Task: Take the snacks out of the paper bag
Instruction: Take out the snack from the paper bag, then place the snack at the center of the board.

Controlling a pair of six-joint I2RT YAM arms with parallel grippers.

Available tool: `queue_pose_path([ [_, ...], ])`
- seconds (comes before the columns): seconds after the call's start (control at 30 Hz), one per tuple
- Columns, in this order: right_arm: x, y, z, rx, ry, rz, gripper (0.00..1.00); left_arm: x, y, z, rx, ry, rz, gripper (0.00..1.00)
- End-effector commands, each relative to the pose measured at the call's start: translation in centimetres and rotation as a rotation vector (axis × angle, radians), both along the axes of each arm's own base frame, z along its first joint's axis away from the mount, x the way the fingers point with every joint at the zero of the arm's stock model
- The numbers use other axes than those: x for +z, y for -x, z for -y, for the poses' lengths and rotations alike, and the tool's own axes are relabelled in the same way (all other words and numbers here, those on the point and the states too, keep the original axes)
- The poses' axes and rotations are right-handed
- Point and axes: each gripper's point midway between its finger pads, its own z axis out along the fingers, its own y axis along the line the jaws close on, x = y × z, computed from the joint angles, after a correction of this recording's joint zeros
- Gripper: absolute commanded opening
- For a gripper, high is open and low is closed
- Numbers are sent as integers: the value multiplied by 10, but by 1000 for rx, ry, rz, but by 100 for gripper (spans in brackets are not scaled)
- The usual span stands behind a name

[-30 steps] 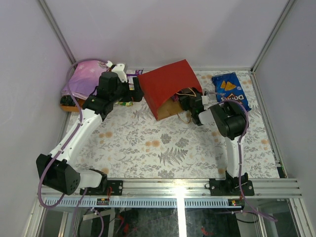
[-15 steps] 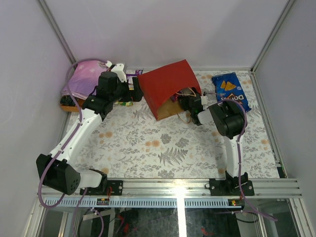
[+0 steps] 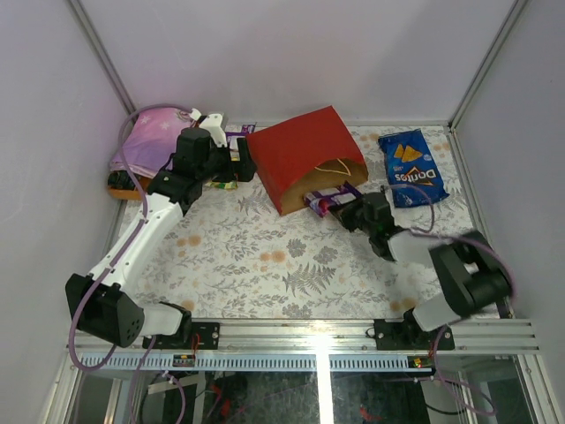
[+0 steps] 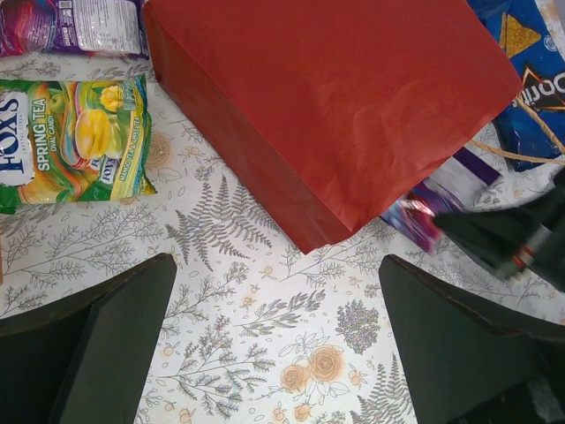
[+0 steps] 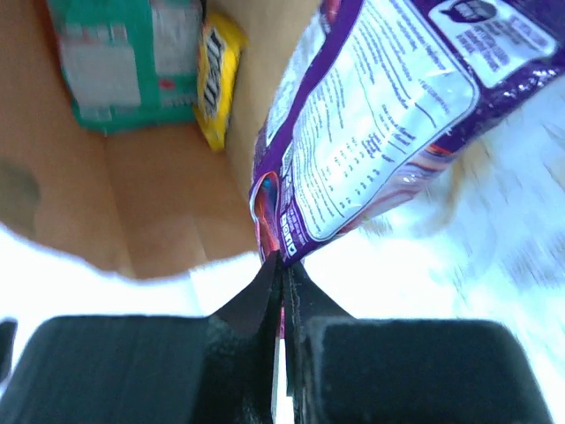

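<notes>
Purple-and-white packet [image 5: 380, 115] right at the mouth of the red paper bag [image 3: 305, 155], and the right gripper [image 5: 282, 265] has it by the bottom seam, both fingers pinched tight together on the foil edge. From overhead the packet pokes out of the opening onto the flowered table cover [image 3: 282, 265], low at the bag's near right corner.

The bag itself lies on its side at the far middle of the table, with a thin cord handle [image 3: 335, 166] showing against the brown paper inside the mouth. Look inside through the right wrist camera: a teal pouch [image 5: 124, 62] and a yellow packet [image 5: 216, 79] rest against the brown kraft lining.

Out on the table, the blue Doritos bag [image 3: 410, 168] lies flat just right of the paper bag. Over at the closed end, the left gripper [image 4: 275, 265] hovers with its fingers spread wide, gripping nothing. Beside it lies a yellow-green candy bag [image 4: 71, 141], with another purple pack [image 4: 75, 22] just beyond. A pink-purple cloth [image 3: 150, 141] sits in the far left corner.
</notes>
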Motion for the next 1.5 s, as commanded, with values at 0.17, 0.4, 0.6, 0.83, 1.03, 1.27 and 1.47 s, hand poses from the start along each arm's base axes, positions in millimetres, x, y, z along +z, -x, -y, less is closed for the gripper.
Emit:
queue_pose_path([
  [0.17, 6, 130, 111, -49, 454, -116, 0, -4, -10, -1, 2, -3, -6, 100],
  [0.4, 16, 165, 180, -196, 558, -290, 0, -8, -11, 4, -18, 10, -20, 100],
  [0.6, 6, 169, 205, -263, 556, -392, 0, -16, -11, 5, -25, -4, -49, 100],
  [0.83, 17, 163, 260, -436, 562, -407, 0, -21, -13, 7, -37, -5, -72, 100],
  [1.03, 13, 145, 288, -454, 467, -415, 0, -22, -11, 8, -43, -2, -80, 100],
  [1.27, 9, 95, 265, -270, 303, -324, 0, -19, -9, 8, -44, 0, -74, 100],
  [1.47, -6, 84, 258, -189, 286, -306, 0, -21, -11, 10, -48, 4, -83, 100],
])
